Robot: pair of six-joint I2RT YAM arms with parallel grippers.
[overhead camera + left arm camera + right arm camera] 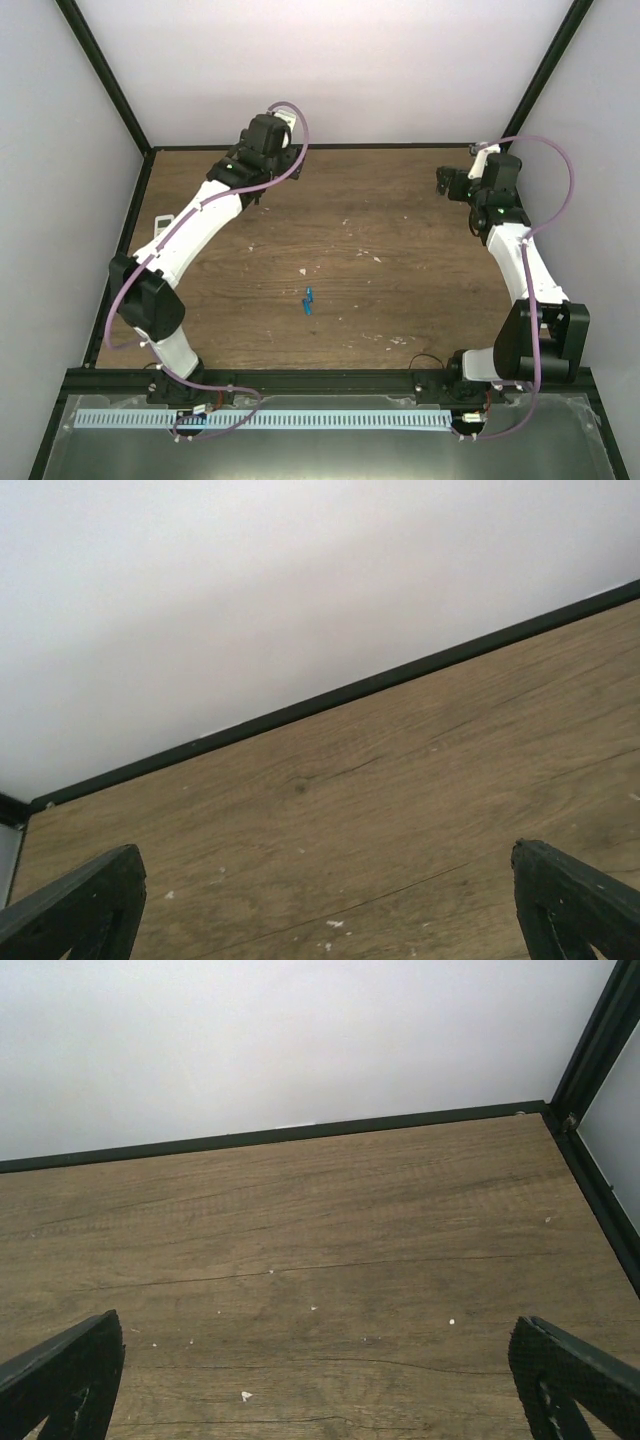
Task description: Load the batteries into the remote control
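Jaws wide, well clear of batteries [309,301]

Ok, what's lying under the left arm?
Only a white plastic piece pokes out at the table's left edge; the left arm hides whatever continues beneath it.

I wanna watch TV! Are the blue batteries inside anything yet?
Out. The batteries lie loose, side by side, on the bare wooden table, nothing around them.

Wooden table [400,280], batteries [308,300] near centre
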